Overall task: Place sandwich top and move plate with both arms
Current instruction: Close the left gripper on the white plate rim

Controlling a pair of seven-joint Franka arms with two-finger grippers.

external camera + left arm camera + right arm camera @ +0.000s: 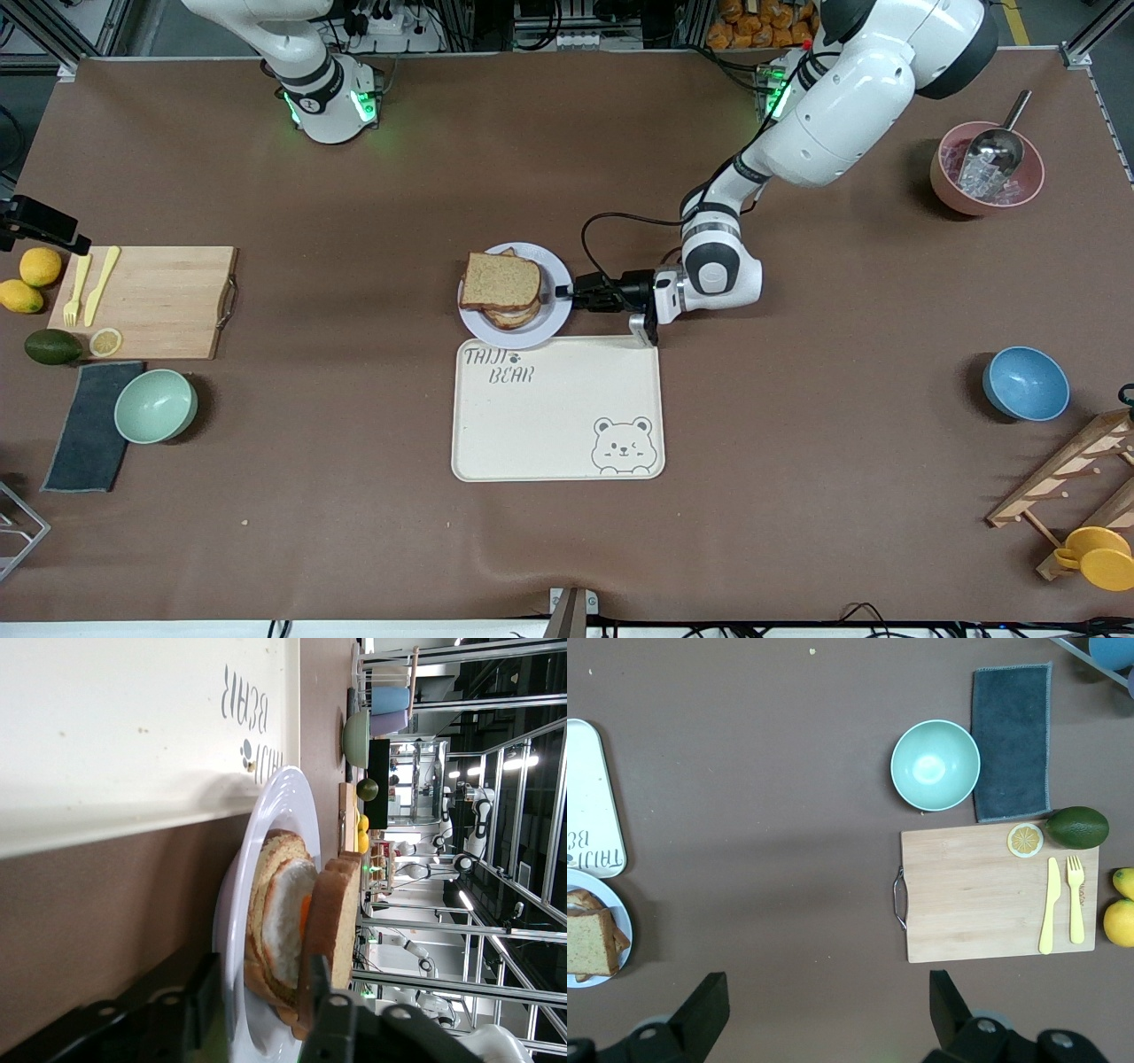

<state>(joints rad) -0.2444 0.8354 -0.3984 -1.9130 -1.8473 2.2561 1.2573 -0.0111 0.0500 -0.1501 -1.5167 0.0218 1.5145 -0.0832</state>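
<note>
My left gripper (563, 291) straddles the plate (551, 330) rim at mid-desk, fingers (190, 1005) apart above and below it. Sandwich top (500, 281) lies on the egg stack. My right gripper (824, 1010) waits spread, over bare desk beside the cutting board (983, 895).

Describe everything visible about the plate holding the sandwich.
The plate is small, round and pale lavender-white with a smooth raised rim. It sits flat on the brown table, right beside the cream tray's edge nearer the robots. A stacked sandwich fills most of it. The left gripper has a finger above and a finger below its rim.
</note>
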